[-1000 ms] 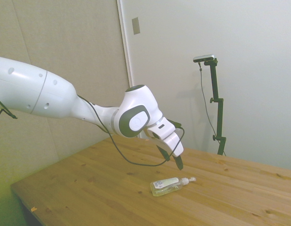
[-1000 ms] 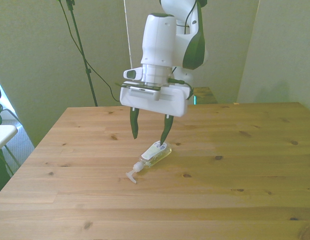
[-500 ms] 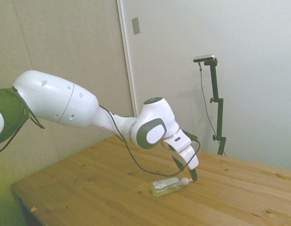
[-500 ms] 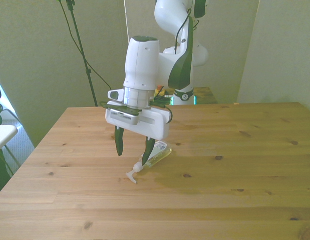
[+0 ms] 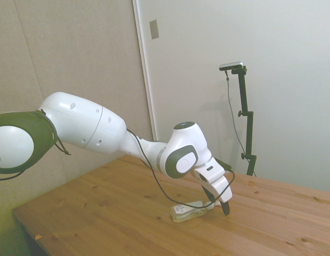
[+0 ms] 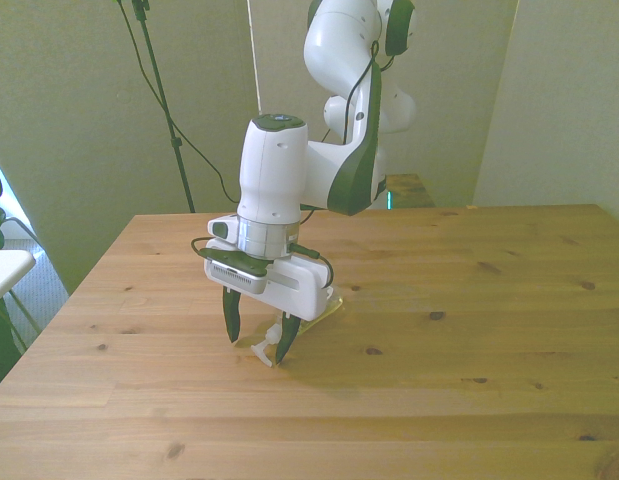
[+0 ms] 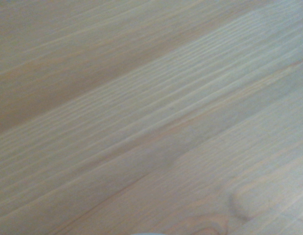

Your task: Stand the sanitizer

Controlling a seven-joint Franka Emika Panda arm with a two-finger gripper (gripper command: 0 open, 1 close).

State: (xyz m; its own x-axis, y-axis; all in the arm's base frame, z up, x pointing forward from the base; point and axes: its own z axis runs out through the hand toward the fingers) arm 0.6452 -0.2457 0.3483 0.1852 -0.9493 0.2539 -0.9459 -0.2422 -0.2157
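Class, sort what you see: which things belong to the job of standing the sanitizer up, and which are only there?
Part of the job:
- sanitizer, lying on its side
- hand, open, fingers astride the pump nozzle end

Only there:
- wooden table
- wall plate

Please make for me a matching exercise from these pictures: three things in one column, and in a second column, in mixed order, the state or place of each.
Things:
1. small clear plastic sanitizer bottle with white pump nozzle
2. white two-finger gripper with dark fingers
3. wooden table

States or places:
A. open, with the fingers down on either side of the pump nozzle
B. carries the bottle on its pale planks
C. lying on its side

Pairs: 1-C, 2-A, 3-B
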